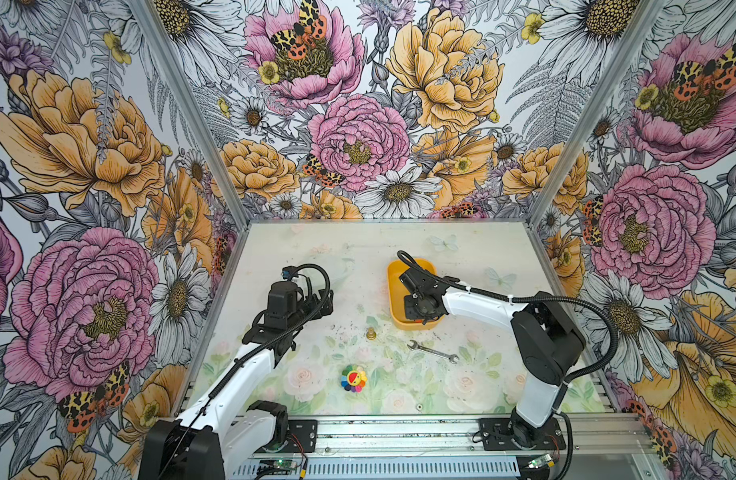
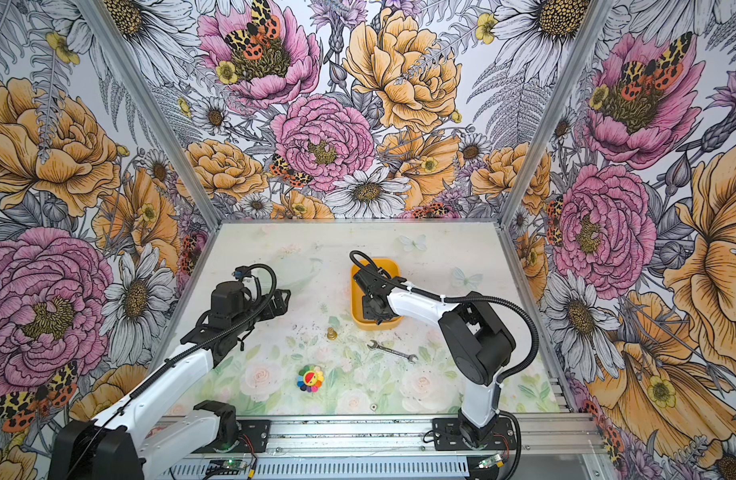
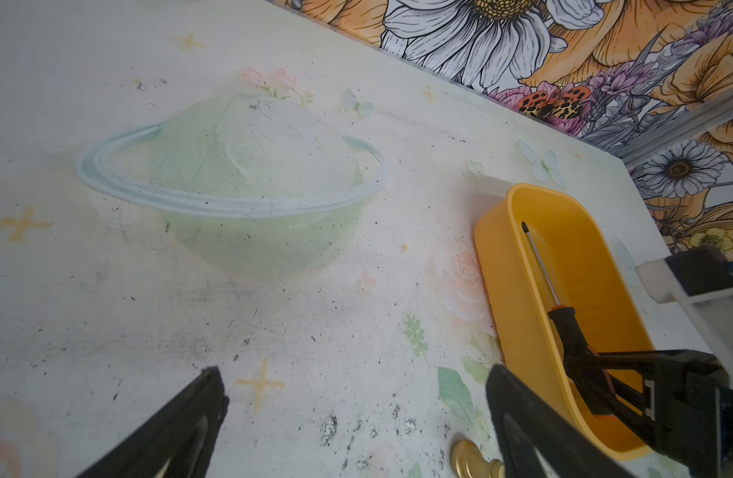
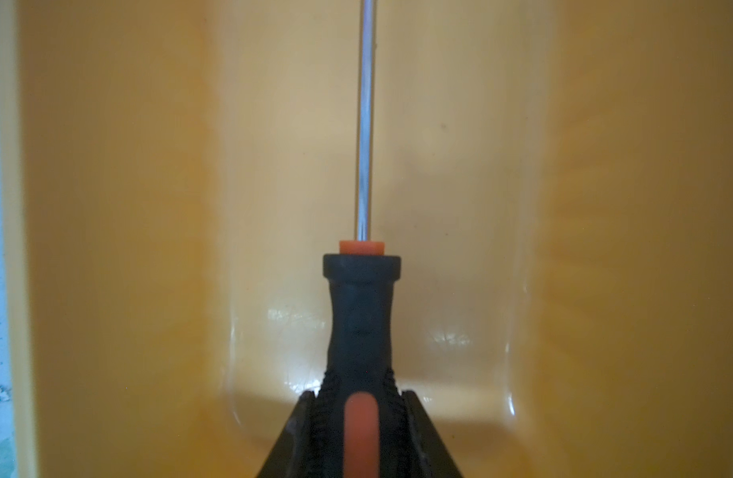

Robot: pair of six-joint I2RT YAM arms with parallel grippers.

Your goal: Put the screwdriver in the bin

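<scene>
Ribbed black-orange screwdriver, thin steel shaft, inside glossy rounded bin.

In the right wrist view, the screwdriver shaft runs off the edge, so you cannot see its tip. The handle's rear blurs between the jaws. In both top views your right arm hides nearly all of it and much of the bin. The left wrist view cuts off a brass piece.

R arm over bin blocks entry, wrench + brass knob just in front, table far-left area open
</scene>
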